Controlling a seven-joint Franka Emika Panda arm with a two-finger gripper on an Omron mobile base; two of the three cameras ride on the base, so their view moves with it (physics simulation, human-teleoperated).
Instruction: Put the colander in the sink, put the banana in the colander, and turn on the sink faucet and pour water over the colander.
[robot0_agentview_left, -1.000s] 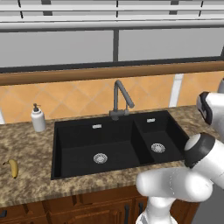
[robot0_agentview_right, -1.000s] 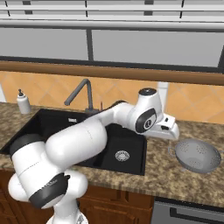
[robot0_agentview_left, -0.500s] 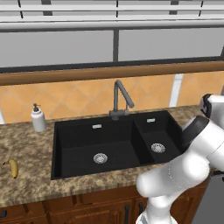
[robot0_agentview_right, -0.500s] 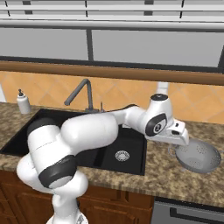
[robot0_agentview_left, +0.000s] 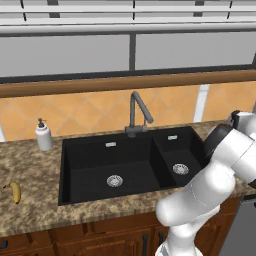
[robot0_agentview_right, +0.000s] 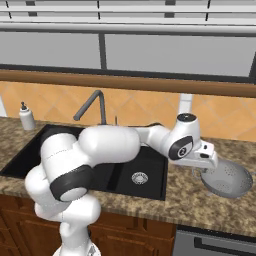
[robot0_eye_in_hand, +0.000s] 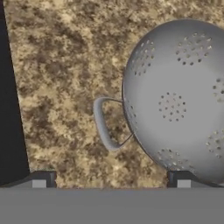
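Worktop (robot0_agentview_left: 35, 210): speckled brown granite, running the full width under a tiled backsplash.

Sink (robot0_agentview_left: 90, 172): black double basin set into the worktop, larger basin on the left in the left base view, a round silver drain in each. Both basins hold nothing but the drains.

Sink faucet (robot0_agentview_left: 137, 111): dark grey gooseneck, standing at the back rim between the two basins, spout angled out over the sink. No stream visible.

Colander (robot0_agentview_right: 226, 179): silver-grey, perforated, sitting on the worktop to the right of the sink, well outside the basin. In the hand view it lies upright, bowl open to the camera, with one loop handle (robot0_eye_in_hand: 104, 124) pointing toward the sink edge.

End effector (robot0_eye_in_hand: 111, 179): above the worktop just beside the colander, over the handle side. Fingers spread wide and released, grasping nothing; the handle lies between the two fingertips in the hand view, clear of both.

Soap dispenser (robot0_agentview_left: 43, 136): white bottle, on the worktop left of the sink near the backsplash.

Banana (robot0_agentview_left: 15, 192): yellow, dark tips, lying on the worktop at far left near the front edge, well apart from the sink.
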